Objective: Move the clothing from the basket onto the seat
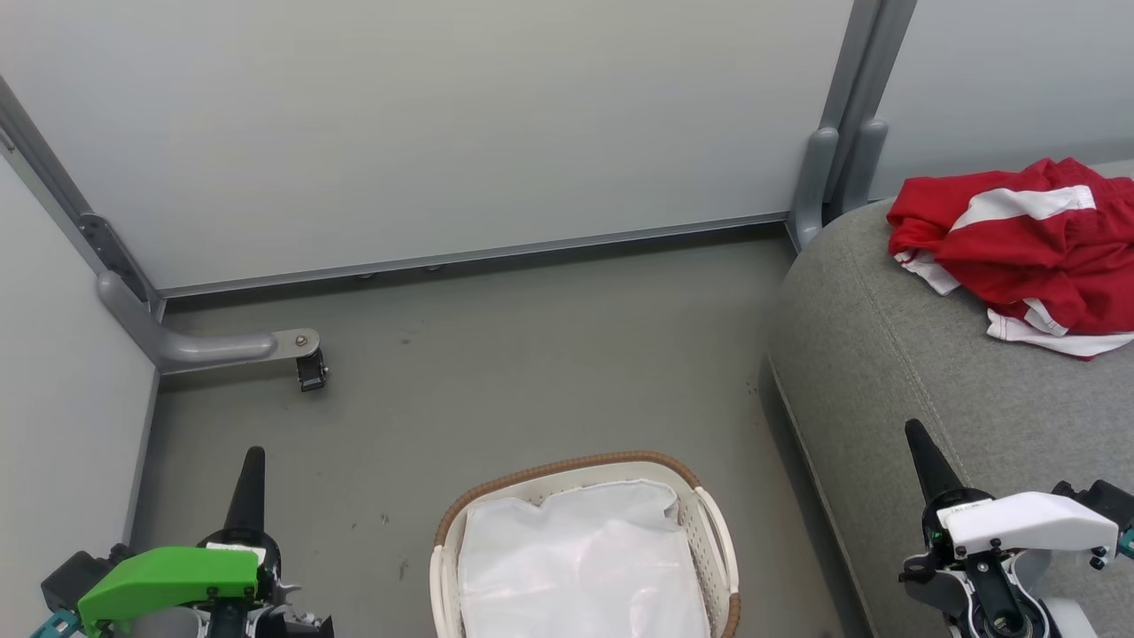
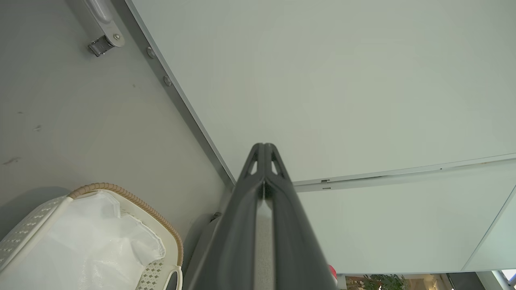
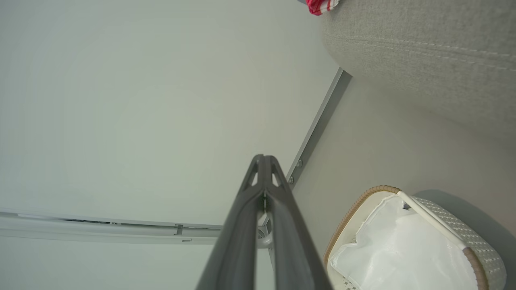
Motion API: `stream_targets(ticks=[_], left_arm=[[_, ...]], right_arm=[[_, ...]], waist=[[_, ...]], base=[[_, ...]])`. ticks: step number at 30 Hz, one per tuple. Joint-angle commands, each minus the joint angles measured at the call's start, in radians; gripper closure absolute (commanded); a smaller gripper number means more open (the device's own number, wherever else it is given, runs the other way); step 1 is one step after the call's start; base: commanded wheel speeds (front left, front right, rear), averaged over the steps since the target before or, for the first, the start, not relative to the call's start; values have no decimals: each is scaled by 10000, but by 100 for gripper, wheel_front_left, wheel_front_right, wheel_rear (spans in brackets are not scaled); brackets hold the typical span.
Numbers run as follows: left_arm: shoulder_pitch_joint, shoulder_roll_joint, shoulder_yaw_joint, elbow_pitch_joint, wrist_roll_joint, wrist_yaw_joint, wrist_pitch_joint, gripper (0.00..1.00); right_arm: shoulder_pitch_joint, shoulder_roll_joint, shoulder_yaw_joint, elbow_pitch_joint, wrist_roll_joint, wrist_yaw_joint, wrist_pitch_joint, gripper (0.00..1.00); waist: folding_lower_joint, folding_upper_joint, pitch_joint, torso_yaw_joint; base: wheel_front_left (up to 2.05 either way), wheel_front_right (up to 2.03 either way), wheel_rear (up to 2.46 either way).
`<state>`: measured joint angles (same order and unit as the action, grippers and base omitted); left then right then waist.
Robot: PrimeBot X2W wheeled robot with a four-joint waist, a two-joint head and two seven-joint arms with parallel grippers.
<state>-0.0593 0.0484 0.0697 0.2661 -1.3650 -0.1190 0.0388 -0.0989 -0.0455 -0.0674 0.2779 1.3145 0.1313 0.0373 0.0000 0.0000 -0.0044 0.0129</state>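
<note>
Red clothing (image 1: 1019, 257) lies on the grey seat (image 1: 886, 372), far right, and the near basket (image 1: 567, 465) shows just white lining (image 1: 576, 558), so my left gripper (image 1: 254, 454) and right gripper (image 1: 913, 431), both pressed together and empty, should hang back clear of it.

Basket (image 1: 567, 463) mouth faces up with the white lining (image 1: 576, 567) inside, reachable from above. Grey floor (image 1: 496, 372) between basket and back wall panel (image 1: 443, 133) gives wide passing room. Left side is boxed in by the side panel (image 1: 62, 399); a metal foot (image 1: 221, 347) with a small caster juts onto the floor there. Seat (image 1: 886, 381) edge rises just right of the basket, narrow floor gap between. Clothing (image 1: 1019, 257) is heaped on the seat's far part, front part free. Upright post (image 1: 842, 133) stands at the seat's back corner. Left gripper (image 1: 254, 456) is over floor, right gripper (image 1: 914, 431) over seat front, both closed, touching nothing.
</note>
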Motion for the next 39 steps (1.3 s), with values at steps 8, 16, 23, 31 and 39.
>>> stream_targets(ticks=[8,16,23,31,39], left_arm=[[-329,28,157,-120,-680,-77,225,100],[-404,29,244,-154,-1220,-97,384,100],[-477,31,327,-181,-1649,-117,510,100],[-514,32,410,-203,-2109,-124,651,100],[-567,33,478,-233,-2521,-148,794,100]], right_arm=[[-146,-59,-157,-173,843,-7,238,100],[-140,-63,-254,-231,1465,-8,403,100],[-139,-65,-337,-276,1983,-7,520,100],[-136,-70,-420,-323,2538,-8,686,100],[-131,-72,-501,-368,3039,-9,805,100]], waist=[[0,0,16,-28],[0,0,31,-54],[0,0,45,-77],[0,0,60,-103],[0,0,74,-129]], base=[[0,0,0],[0,0,0],[0,0,0],[0,0,0],[0,0,0]])
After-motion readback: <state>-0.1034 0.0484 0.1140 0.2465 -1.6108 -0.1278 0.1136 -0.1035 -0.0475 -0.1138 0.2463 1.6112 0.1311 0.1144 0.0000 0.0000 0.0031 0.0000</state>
